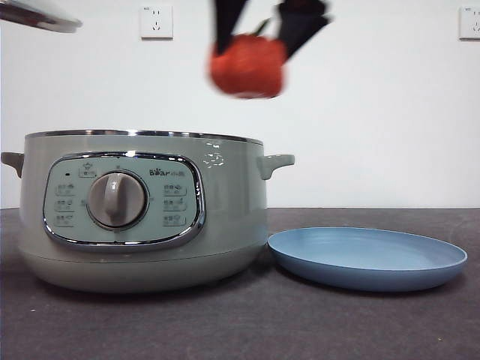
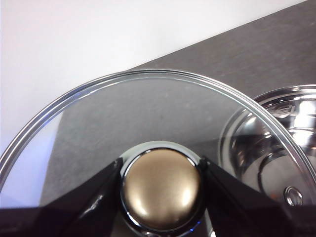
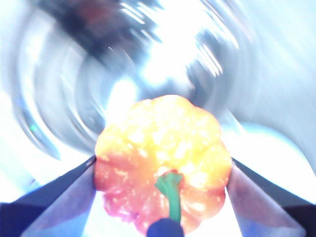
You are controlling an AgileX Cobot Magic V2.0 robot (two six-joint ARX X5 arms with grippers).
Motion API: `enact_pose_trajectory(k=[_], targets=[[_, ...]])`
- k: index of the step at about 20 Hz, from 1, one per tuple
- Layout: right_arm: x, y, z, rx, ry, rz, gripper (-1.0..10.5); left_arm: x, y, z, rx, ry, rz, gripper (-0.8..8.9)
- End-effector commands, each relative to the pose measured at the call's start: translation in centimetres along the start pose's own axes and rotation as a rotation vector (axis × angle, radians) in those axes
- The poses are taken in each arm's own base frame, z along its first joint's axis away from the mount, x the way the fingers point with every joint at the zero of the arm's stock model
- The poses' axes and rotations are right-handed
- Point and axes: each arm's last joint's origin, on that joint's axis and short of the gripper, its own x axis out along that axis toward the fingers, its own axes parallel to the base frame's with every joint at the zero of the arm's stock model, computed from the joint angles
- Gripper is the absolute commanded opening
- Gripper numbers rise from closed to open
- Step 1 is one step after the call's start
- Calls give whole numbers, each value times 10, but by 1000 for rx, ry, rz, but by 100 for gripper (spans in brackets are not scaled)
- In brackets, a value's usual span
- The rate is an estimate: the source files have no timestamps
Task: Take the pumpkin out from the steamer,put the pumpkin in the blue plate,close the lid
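I see right gripper (image 1: pixel 259 45) clamping pumpkin (image 1: pixel 247 66) above steamer (image 1: pixel 142 210); blue plate (image 1: pixel 367 259) at its 3 o'clock; left gripper (image 2: pixel 160 190) pinching lid (image 2: pixel 148 123) knob.

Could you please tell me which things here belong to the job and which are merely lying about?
Job: pumpkin held by right end effector; steamer; blue plate; lid held by left end effector.
Lying about: wall sockets; table.

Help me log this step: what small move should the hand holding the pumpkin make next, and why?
Probably carry it sideways toward the blue plate. The right hand is shut on the pumpkin, which hangs above the steamer's rim, not yet over the plate. The left hand holds the lid aside.
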Motion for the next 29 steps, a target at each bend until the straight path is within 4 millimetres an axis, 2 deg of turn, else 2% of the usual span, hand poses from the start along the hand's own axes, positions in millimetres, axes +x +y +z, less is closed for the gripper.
enact_pose_trajectory(k=[1,5,9,12,15,19,24,29], targets=[[-17,-19,-16,139,62,-58,-17,-4,3,7,-33,-75,-3,-9],[-34,-43,-40,327,86,-325,-17,-4,3,9,-44,-96,-2,-9],[-28,-47,-71,400,150,-514,-17,-4,3,10,-45,-99,-2,-9],[-7,-46,-90,412,134,-529,-17,-5,3,10,-46,-102,-2,-9],[25,-47,-103,414,102,-527,-17,-5,3,10,-46,-101,-2,-9],[69,-47,-116,386,25,-394,-17,-4,3,10,-49,-101,-4,-9],[100,-50,-117,358,-27,-296,-14,-3,1,11,-64,-108,-47,-9],[131,-65,-122,374,66,-289,11,-3,1,11,-69,-115,-52,-9]])
